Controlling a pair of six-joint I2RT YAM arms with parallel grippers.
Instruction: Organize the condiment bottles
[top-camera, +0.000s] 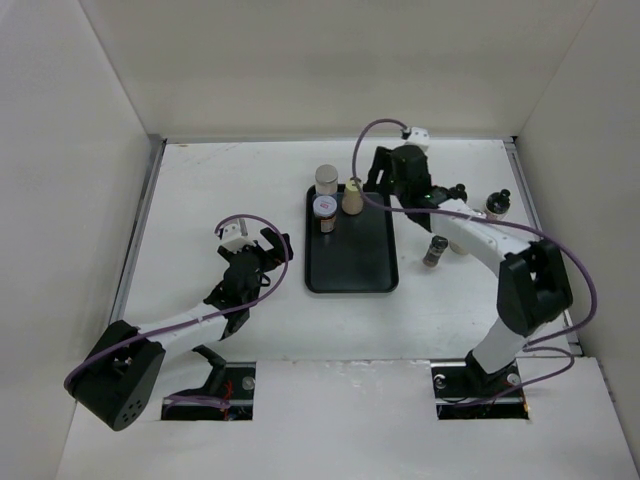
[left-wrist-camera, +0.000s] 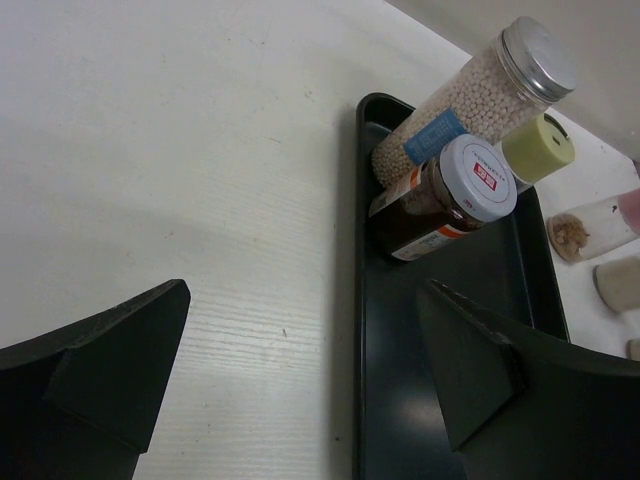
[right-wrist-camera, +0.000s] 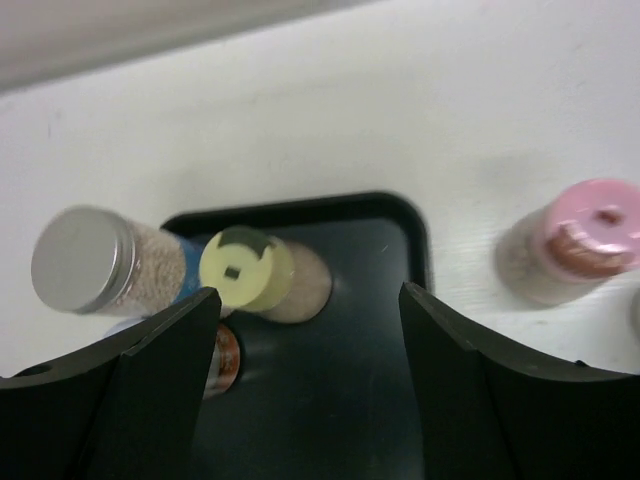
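Observation:
Three condiment bottles stand at the back of the black tray (top-camera: 350, 262): a silver-capped jar of pale beads (top-camera: 327, 179) (right-wrist-camera: 80, 262), a brown jar with a white and red lid (top-camera: 323, 211) (left-wrist-camera: 450, 195), and a beige bottle with a yellow cap (top-camera: 352, 197) (right-wrist-camera: 247, 268). My right gripper (right-wrist-camera: 308, 298) hovers open over the tray's back corner. The yellow-capped bottle stands free just beyond its left finger (right-wrist-camera: 160, 370). My left gripper (left-wrist-camera: 305, 290) is open over the bare table beside the tray's left edge, with nothing between its fingers.
More bottles stand on the table right of the tray: a pink-capped one (right-wrist-camera: 585, 240), a grey-capped one (top-camera: 435, 252) and a black-capped one (top-camera: 497, 205). White walls close in the table on three sides.

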